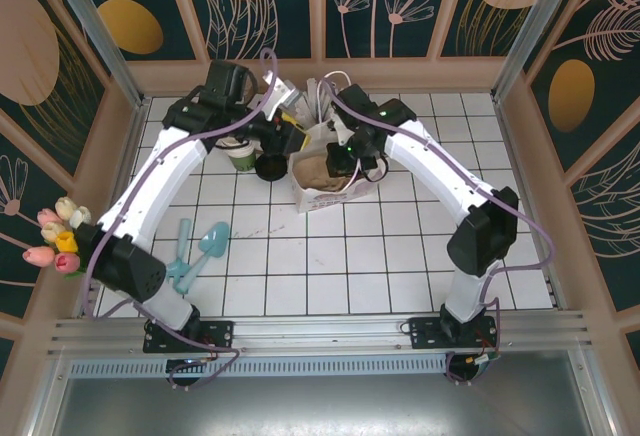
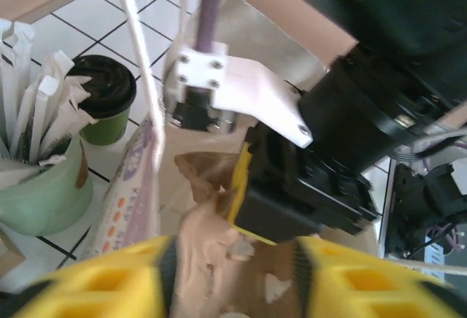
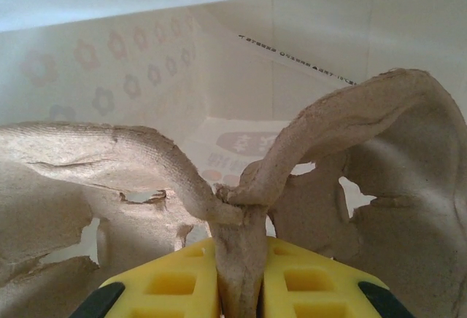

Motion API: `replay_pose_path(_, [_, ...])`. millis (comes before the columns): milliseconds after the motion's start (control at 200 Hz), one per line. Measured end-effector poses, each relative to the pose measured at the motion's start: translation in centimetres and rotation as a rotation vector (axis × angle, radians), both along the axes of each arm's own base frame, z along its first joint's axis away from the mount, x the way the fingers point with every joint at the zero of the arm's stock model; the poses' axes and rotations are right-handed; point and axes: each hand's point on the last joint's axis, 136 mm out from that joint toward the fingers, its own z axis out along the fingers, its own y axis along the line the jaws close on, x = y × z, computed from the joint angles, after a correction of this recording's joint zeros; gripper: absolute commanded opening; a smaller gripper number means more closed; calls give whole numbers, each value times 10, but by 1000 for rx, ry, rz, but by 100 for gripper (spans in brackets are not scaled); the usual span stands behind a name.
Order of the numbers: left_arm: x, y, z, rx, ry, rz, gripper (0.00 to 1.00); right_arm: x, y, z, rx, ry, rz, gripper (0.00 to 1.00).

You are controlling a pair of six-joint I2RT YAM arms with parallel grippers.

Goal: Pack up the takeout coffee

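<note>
Pinching brown moulded-pulp cup carrier (image 3: 244, 208) with right fingers (image 3: 175, 285) inside white paper bag (image 3: 146, 63). Holding left fingers (image 2: 102, 289) spread open. Leaving dark green black-lidded paper cup (image 2: 106, 98) on table (image 1: 400, 256) beside bag.

White sticks (image 2: 51, 106) partly hide the takeout coffee (image 2: 107, 86).

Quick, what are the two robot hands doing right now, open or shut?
Left gripper: open, fingers wide apart.
Right gripper: closed, pinching the middle rib of the brown cup carrier inside the bag.
</note>
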Motion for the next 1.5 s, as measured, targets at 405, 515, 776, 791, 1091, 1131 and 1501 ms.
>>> replay_pose_path(405, [-109, -3, 20, -202, -353, -62, 88, 4, 3, 7, -12, 23, -12, 17])
replay_pose_path(515, [-95, -17, 16, -205, -397, -29, 85, 4, 1, 7, -19, 27, -25, 17])
replay_pose_path(776, [-100, -51, 4, -251, -379, -164, 65, 5, 1, 3, -25, 27, -43, 17])
replay_pose_path(791, [-101, -52, 6, -260, -382, -173, 62, 4, 1, 3, -25, 28, -43, 17])
replay_pose_path(1091, [-143, -78, 22, -325, -431, -391, 41, 3, 2, 0, -27, 39, -54, 17])
replay_pose_path(1131, [-145, -83, 22, -322, -432, -412, 39, 3, 2, 0, -26, 39, -57, 17])
replay_pose_path(1501, [-175, -108, 19, -273, -422, -597, 33, 12, 10, 8, -3, 45, -99, 16])
